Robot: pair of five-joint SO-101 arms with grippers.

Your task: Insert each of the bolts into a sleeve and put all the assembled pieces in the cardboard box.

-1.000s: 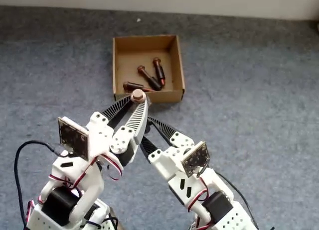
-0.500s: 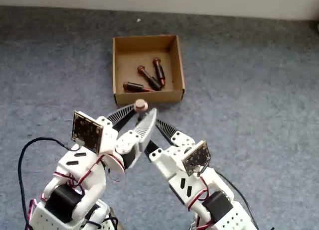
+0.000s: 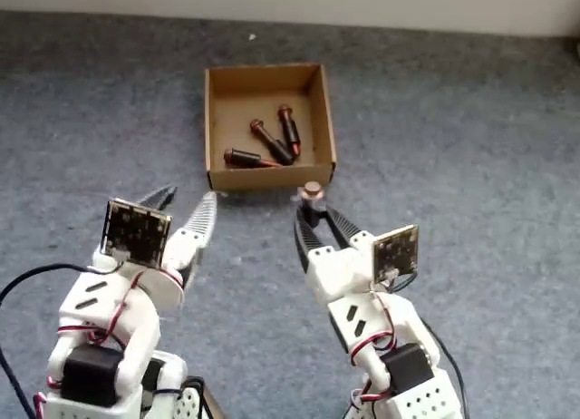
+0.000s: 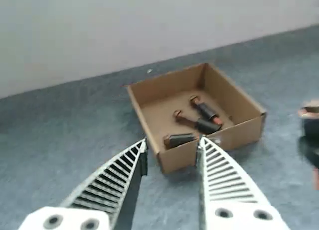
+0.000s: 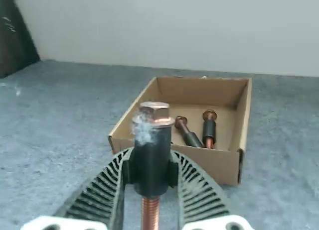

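Cardboard box, open top, w/ 3 sleeved bolts inside

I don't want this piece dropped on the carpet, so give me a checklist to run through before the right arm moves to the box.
1. Right gripper shut on the sleeve: ok.
2. Bolt seated in the sleeve, head up: ok.
3. Sleeve over the box: not ok, it hangs short of the front wall.
4. Left gripper open, empty, off to the side: ok.
5. Free floor in the box beside the three pieces: ok.
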